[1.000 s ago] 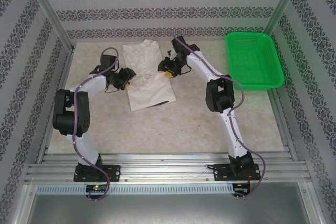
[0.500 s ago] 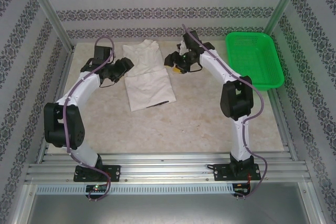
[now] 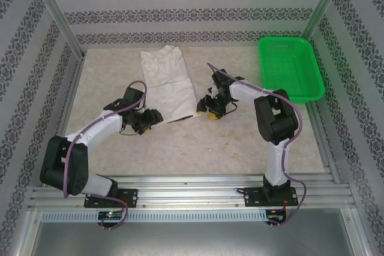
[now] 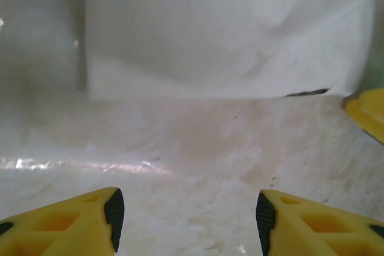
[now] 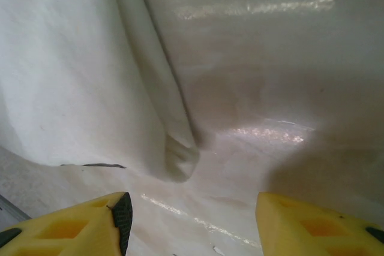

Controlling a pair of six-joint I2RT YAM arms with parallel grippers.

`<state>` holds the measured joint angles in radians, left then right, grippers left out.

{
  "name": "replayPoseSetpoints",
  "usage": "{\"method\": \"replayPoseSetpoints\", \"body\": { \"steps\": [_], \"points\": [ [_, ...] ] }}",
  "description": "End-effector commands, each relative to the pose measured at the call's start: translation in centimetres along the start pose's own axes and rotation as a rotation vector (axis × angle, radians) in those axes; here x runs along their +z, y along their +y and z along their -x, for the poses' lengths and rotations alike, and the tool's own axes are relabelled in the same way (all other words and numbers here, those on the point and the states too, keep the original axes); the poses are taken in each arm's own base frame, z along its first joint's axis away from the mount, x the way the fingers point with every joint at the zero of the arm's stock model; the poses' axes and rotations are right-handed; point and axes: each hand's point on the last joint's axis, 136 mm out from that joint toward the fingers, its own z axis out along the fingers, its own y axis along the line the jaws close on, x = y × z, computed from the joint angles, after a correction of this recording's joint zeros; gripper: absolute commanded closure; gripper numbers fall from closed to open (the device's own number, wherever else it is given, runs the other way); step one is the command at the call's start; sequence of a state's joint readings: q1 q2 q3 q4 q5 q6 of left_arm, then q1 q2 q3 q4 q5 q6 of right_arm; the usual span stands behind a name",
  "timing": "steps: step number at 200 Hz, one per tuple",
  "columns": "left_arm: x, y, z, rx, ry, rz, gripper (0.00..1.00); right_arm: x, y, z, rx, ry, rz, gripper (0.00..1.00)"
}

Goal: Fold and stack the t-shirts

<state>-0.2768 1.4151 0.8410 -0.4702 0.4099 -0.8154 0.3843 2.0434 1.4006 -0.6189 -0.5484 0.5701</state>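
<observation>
Left gripper (image 3: pixel 153 117) and right gripper (image 3: pixel 207 109), both spread wide and empty, flank the near hem of the t-shirt (image 3: pixel 167 85).

We read the shirt as a long strip, its long axis running from the table's (image 3: pixel 240 142) far edge toward our bases. Our left fingers sit just off its near-left corner and our right fingers just off its near-right corner, the right ones closer. Bare tabletop lies on the shirt's near side, room enough, we judge, to work the hem. The green basket (image 3: pixel 291 67) stands well apart on its right.
</observation>
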Motion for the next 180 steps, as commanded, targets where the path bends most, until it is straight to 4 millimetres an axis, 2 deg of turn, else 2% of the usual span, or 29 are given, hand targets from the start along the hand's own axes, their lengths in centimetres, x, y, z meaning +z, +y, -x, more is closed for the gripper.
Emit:
{"method": "replayPoseSetpoints", "body": {
  "steps": [1,70,103,142,162,180],
  "points": [
    [0.3,-0.2,0.4,-0.068,-0.059,-0.033,0.39,-0.4,2.0,0.6,-0.061,-0.048,0.059,0.43],
    [1.1,2.0,1.0,-0.161,-0.160,0.005,0.40,1.0,2.3,1.0,-0.057,-0.038,0.079,0.44],
    [2.3,2.1,1.9,-0.196,-0.196,-0.019,0.41,1.5,2.3,1.4,-0.049,-0.033,0.079,0.45],
    [2.5,1.9,3.5,-0.204,-0.268,-0.024,0.41,1.5,2.3,1.5,-0.046,-0.029,0.076,0.46],
    [3.0,1.3,3.9,-0.209,-0.277,-0.061,0.42,1.5,2.3,1.5,-0.043,-0.029,0.078,0.46],
    [3.4,1.5,3.9,-0.211,-0.272,-0.050,0.44,1.5,2.5,1.5,-0.044,-0.029,0.081,0.47]
  ]
}}
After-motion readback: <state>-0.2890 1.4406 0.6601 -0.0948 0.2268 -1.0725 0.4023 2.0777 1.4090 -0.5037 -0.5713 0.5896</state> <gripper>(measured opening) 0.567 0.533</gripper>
